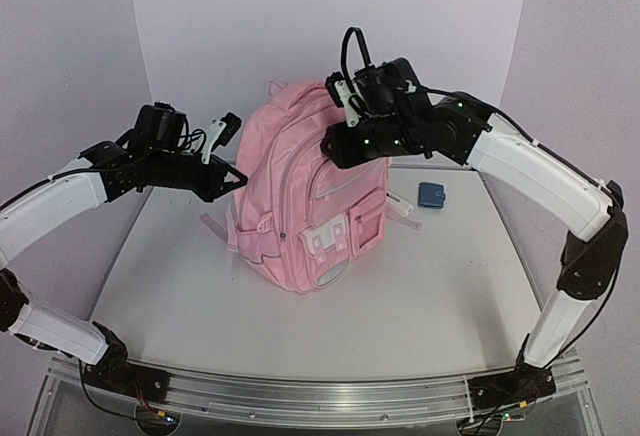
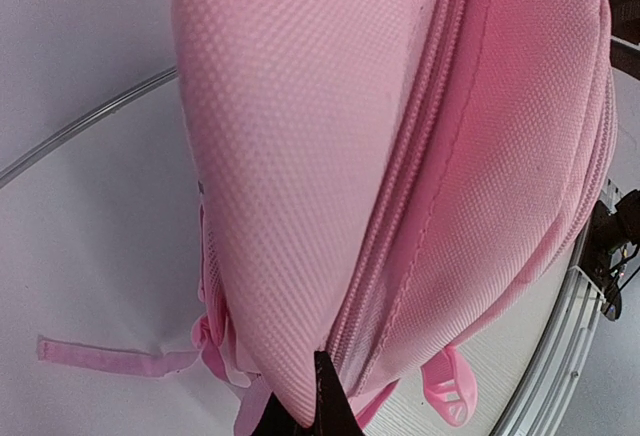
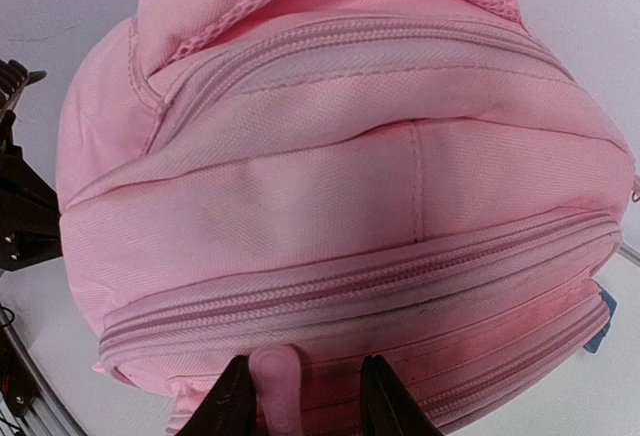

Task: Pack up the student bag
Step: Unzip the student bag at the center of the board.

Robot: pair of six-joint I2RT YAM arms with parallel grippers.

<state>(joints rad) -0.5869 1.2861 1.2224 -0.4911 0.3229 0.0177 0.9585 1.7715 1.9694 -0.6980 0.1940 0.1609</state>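
The student bag [image 1: 300, 196] stands upright mid-table, a large light-pink backpack with its front pockets facing the arms. My left gripper [image 1: 237, 178] is at the bag's left side. In the left wrist view it [image 2: 318, 401] is shut, pinching a fold of the bag [image 2: 330, 156] beside a closed zip. My right gripper [image 1: 335, 144] hovers at the bag's upper right. Seen from the right wrist, its jaws [image 3: 307, 368] stand apart over the bag [image 3: 330, 176]. A pink zipper pull [image 3: 277, 386] lies between them, against the left finger. The zips in view are closed.
A small blue pouch [image 1: 432, 194] lies on the table to the right of the bag, behind it. A loose pink strap [image 2: 100, 356] trails on the table at the bag's left. A metal rail [image 1: 320, 396] runs along the near edge. Walls enclose the back and sides.
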